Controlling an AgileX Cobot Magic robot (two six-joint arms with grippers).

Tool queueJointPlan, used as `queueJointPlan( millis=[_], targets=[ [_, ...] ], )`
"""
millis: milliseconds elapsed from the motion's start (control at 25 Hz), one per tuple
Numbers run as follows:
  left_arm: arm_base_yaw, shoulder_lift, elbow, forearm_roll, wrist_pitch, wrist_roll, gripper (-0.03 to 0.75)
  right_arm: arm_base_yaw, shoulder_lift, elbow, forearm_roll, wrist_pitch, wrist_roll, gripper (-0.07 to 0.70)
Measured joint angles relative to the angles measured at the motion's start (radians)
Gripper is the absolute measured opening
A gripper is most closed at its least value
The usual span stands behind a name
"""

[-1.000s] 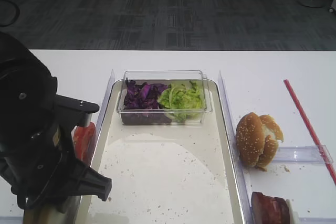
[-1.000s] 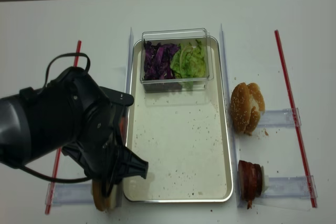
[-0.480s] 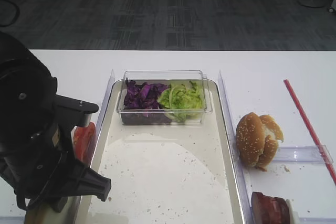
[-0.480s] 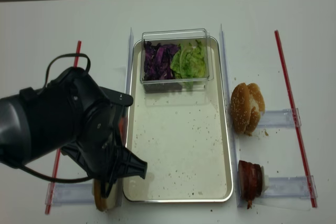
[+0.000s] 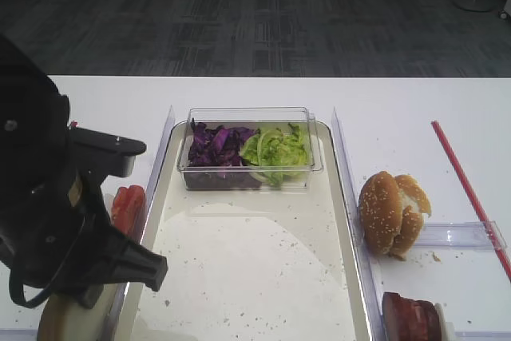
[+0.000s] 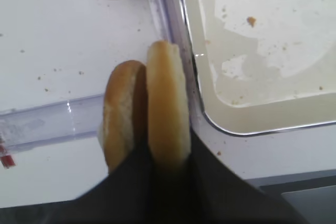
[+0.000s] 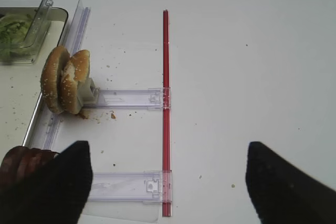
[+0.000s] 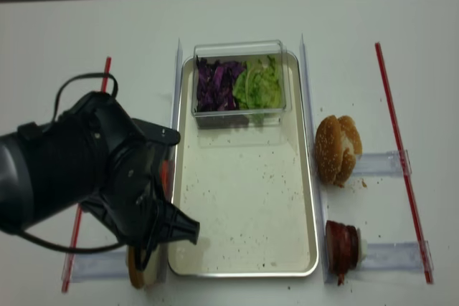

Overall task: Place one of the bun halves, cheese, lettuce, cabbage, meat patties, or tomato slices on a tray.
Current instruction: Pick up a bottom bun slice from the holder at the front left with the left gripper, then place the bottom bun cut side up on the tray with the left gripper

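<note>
Two plain tan bun halves stand on edge in a clear holder just left of the tray's [image 6: 247, 129] near corner. My left gripper [image 6: 170, 166] is shut on the right-hand bun half [image 6: 167, 103]; the other bun half [image 6: 118, 114] stands beside it. From above, the black left arm [image 5: 56, 221] hides most of this, with one bun edge [image 8: 140, 274] showing. Cabbage [image 5: 214, 145] and lettuce [image 5: 278, 149] fill a clear box at the tray's far end. Tomato slices [image 5: 126, 201] lie left of the tray, meat patties [image 5: 411, 317] to its right. My right gripper [image 7: 168, 182] hangs open above the table. Cheese is out of view.
Sesame-seeded bun halves [image 5: 391, 213] stand in a clear holder [image 7: 131, 98] right of the tray. A red strip [image 7: 166, 103] runs along the table on the right, another red strip [image 8: 106, 69] on the left. The tray floor [image 8: 244, 191] holds only crumbs below the clear box [image 8: 240, 80].
The left jaws have closed on the plain bun half. The left arm has risen slightly. The right side has not moved.
</note>
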Motion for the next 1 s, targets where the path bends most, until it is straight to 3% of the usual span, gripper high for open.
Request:
queueJointPlan(
  millis=[400,800,1000],
  targets=[
    [0.000,-0.049,-0.168,0.039,0.092,0.023,0.060,0.000,0.000,0.000,0.000,0.000,0.002,0.614],
    [0.003,-0.047,-0.187,0.070,0.090,0.024,0.060,0.000,0.000,0.000,0.000,0.000,0.002,0.614],
    [0.044,-0.003,-0.190,0.053,0.081,0.058,0.059,0.000,0.000,0.000,0.000,0.000,0.002,0.614]
  ],
)
